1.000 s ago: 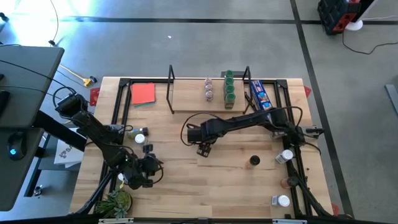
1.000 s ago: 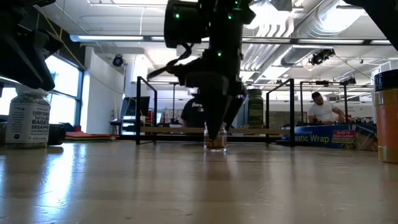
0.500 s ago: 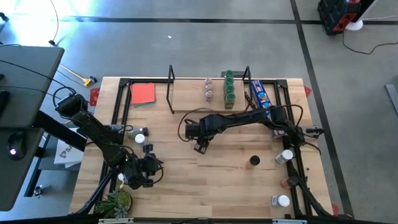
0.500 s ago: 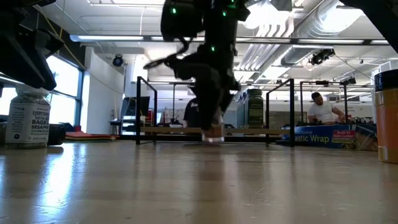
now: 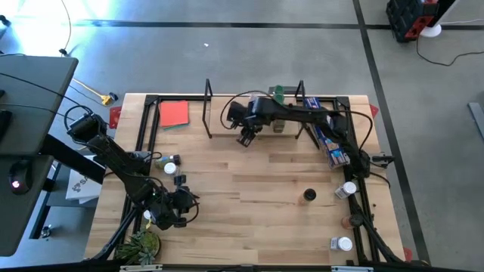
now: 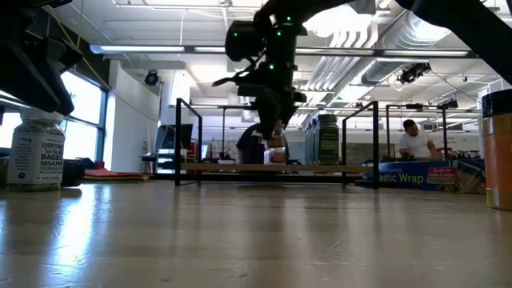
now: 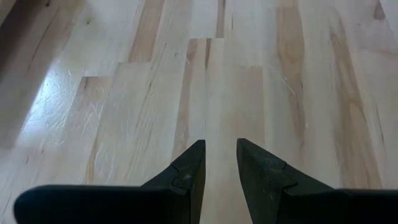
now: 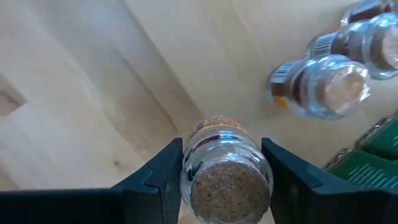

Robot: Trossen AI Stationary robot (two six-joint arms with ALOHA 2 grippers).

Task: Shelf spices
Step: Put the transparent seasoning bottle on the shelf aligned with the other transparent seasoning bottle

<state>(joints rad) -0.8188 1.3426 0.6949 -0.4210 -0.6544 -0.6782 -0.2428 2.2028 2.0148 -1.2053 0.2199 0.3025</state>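
Since our right hand (image 5: pixel 246 139) is clamped on a cork-topped spice jar (image 8: pixel 225 176), with a finger on either side of the glass, the matter we watch is how that jar sits against the shelf (image 5: pixel 227 121). From above, the hand hangs over the front edge of the shelf's wooden board, just beside the jars already standing there (image 5: pixel 278 113), which lie toward the arm's own side of it. At surface level the jar (image 6: pixel 276 141) is carried clear of the board, not yet resting on it. Its long axis looks close to upright, cork uppermost, though we cannot tell the exact tilt. In the right wrist view three clear jars (image 8: pixel 323 87) stand on the board near the held one, with bare wood between. We judge that the coming move is a short descent onto that bare patch, keeping the jar upright and apart from its neighbours. Our left hand (image 7: pixel 217 165) waits low over the near left of the surface (image 5: pixel 249 189), fingers slightly parted and empty, well apart from the shelf; the right arm is plainly the nearer one.
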